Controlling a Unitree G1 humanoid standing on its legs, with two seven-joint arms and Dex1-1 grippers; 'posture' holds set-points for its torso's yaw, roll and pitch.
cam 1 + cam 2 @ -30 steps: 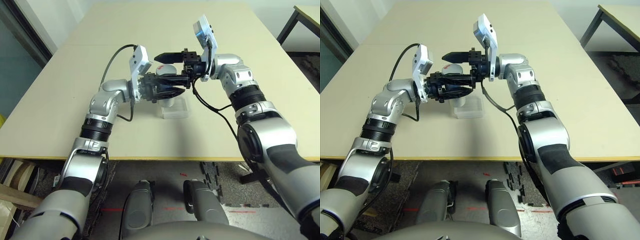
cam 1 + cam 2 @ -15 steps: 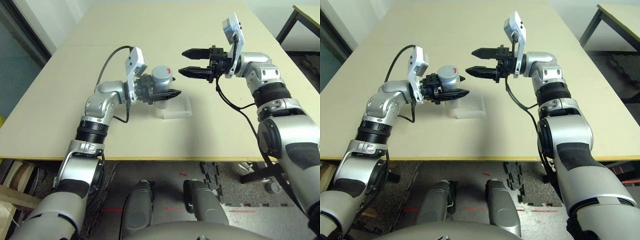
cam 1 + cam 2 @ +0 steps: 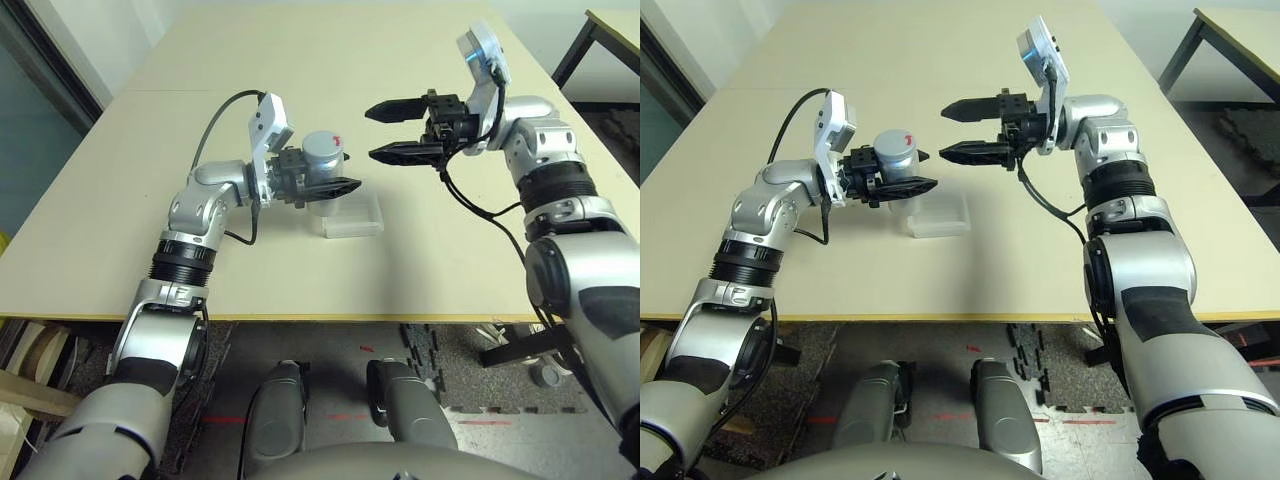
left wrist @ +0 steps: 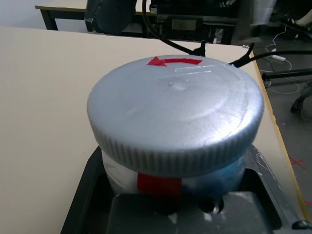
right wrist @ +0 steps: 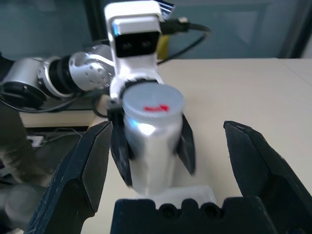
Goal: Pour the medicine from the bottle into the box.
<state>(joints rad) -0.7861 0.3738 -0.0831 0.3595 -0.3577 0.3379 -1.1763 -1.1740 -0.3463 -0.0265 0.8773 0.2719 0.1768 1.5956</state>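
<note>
1. Nearest me, the shallow, clear plastic square box (image 3: 355,229) is lying on the pale table (image 3: 250,275); a badly aimed pour could be sending medicine past its low walls.
2. Just beyond, my left gripper (image 3: 354,170) is clamping the whitish-grey cylindrical bottle (image 3: 320,169) upright; whether its base is touching anything, I'm not able to tell. Too weak a grip could be letting it spin under twisting.
3. The round grey cap (image 4: 175,112) is sitting on top, hiding any medicine; tilting now would be pouring nothing.
4. Farther out, my right gripper (image 3: 368,134) is hanging empty, fingers apart; closing off-centre could be knocking the bottle askew.
</note>
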